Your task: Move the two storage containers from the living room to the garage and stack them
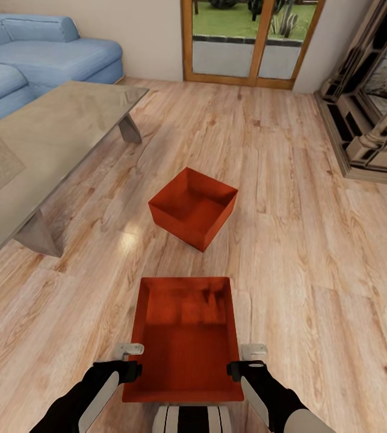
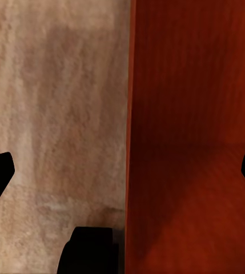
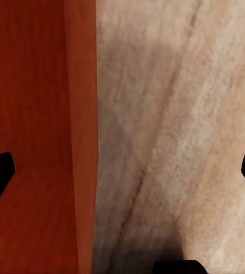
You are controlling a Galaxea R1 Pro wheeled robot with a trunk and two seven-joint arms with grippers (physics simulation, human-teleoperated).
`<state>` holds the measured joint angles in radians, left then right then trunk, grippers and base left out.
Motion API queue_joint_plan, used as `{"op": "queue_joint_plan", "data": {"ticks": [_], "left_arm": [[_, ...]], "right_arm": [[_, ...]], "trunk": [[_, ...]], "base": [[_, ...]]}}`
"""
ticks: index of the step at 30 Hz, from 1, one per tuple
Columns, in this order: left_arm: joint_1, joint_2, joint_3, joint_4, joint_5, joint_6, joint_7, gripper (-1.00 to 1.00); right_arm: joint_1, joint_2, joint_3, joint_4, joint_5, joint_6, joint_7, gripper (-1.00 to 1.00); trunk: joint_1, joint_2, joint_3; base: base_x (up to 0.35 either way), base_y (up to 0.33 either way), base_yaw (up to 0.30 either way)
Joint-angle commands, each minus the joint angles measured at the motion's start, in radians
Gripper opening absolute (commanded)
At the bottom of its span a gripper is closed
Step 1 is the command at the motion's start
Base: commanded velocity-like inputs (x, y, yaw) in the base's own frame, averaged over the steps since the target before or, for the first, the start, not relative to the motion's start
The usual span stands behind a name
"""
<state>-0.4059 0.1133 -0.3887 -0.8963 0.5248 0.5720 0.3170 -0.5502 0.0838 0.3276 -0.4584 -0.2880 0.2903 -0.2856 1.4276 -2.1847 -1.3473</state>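
Both tools straddle the near container point(image 1: 184, 337), left tool point(image 1: 128, 359) over one side wall and right tool point(image 1: 247, 359) over the other, fingers spread and not clamped yet, probably lining up a two-handed lift. The second container point(image 1: 193, 207) sits apart on the living room floor point(image 1: 313, 252), beyond it. The near rim is in full view just above the robot's trunk.

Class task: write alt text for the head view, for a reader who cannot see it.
Two orange-red open bins sit on a light wood floor: the near bin lies between the left tool and right tool, the far bin farther ahead. A grey stone-topped table and blue sofa stand left.
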Motion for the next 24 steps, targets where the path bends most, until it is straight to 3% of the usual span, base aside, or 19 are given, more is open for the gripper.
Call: {"op": "queue_joint_plan", "data": {"ticks": [1, 24], "left_arm": [[-0.001, 0.001, -0.005, -0.002, 0.011, 0.002, 0.010, 1.00], [-0.001, 0.001, -0.005, -0.010, 0.011, 0.002, 0.010, 1.00]], "right_arm": [[0.000, -0.001, 0.008, -0.002, -0.010, 0.005, -0.009, 1.00], [0.000, -0.001, 0.008, -0.002, -0.010, 0.005, -0.009, 1.00]], "trunk": [[0.000, 0.000, -0.001], [0.000, 0.000, -0.024]], "base": [[0.000, 0.000, 0.000], [0.000, 0.000, 0.000]]}}
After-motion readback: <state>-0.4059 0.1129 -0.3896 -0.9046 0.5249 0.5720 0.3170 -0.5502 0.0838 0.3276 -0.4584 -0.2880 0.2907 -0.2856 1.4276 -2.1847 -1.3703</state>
